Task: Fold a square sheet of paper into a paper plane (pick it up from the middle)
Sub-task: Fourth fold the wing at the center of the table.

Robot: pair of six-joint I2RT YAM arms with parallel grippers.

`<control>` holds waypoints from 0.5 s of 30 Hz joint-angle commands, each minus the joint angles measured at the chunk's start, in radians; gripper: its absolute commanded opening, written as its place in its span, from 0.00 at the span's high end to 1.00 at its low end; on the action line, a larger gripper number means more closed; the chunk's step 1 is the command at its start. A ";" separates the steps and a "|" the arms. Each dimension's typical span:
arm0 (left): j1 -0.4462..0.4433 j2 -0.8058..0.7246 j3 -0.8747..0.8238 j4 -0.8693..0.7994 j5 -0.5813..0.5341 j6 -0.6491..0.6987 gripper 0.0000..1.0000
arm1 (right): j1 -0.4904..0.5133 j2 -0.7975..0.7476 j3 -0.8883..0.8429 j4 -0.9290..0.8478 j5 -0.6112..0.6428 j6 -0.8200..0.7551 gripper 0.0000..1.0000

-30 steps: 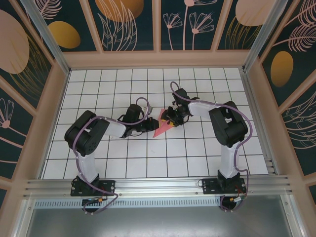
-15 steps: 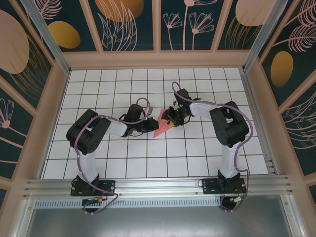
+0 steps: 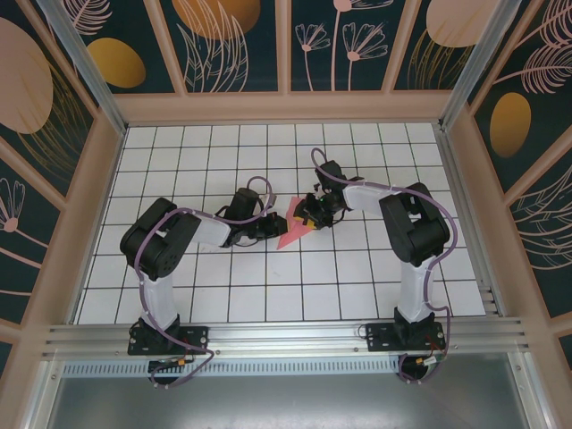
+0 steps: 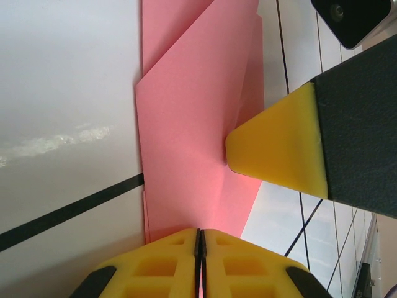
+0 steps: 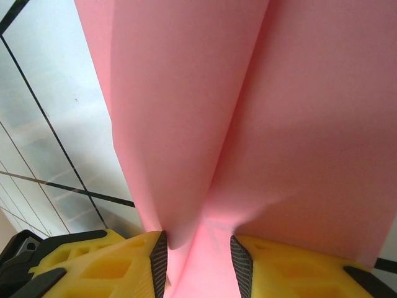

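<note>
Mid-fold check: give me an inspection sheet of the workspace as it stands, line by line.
Surface: white gridded table, no spills or marks seen.
Job's things: pink paper, part-folded to a point, between the two grippers near the table's middle.
Clutter: nothing seen.
Grippers: left gripper shut on the paper's edge; right gripper has its fingers apart, straddling a raised fold of the paper.
Cables: purple cables run along both arms and loop near the wrists.
Surroundings: leaf-patterned walls in a wooden frame; metal rail along the near edge.
</note>
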 commanded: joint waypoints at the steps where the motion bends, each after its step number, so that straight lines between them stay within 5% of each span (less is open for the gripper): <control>1: 0.002 0.010 0.015 -0.033 -0.032 0.007 0.88 | 0.000 0.178 -0.071 -0.063 0.203 -0.012 0.61; 15: 0.002 0.014 0.019 -0.081 -0.076 0.014 0.88 | 0.007 0.205 -0.055 -0.072 0.202 -0.018 0.62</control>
